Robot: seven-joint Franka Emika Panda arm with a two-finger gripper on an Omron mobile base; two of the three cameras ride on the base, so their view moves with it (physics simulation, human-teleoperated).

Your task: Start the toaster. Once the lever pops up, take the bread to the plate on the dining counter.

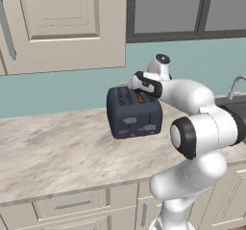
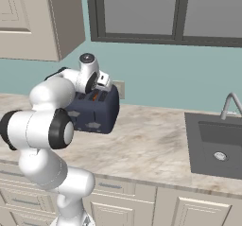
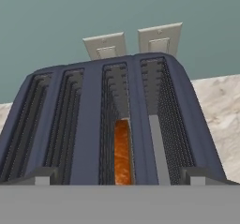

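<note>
My gripper (image 2: 105, 84) hangs with jaws spread wide and empty, right above the toaster (image 1: 133, 111), its 4 slots directly below me. The bread (image 3: 123, 152) sits sunk in the 3rd slot. I judge what comes next is the wait for the lever to pop up, low on the front beneath me

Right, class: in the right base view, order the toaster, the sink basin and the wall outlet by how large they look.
1. sink basin
2. toaster, though the arm partly hides it
3. wall outlet
</note>
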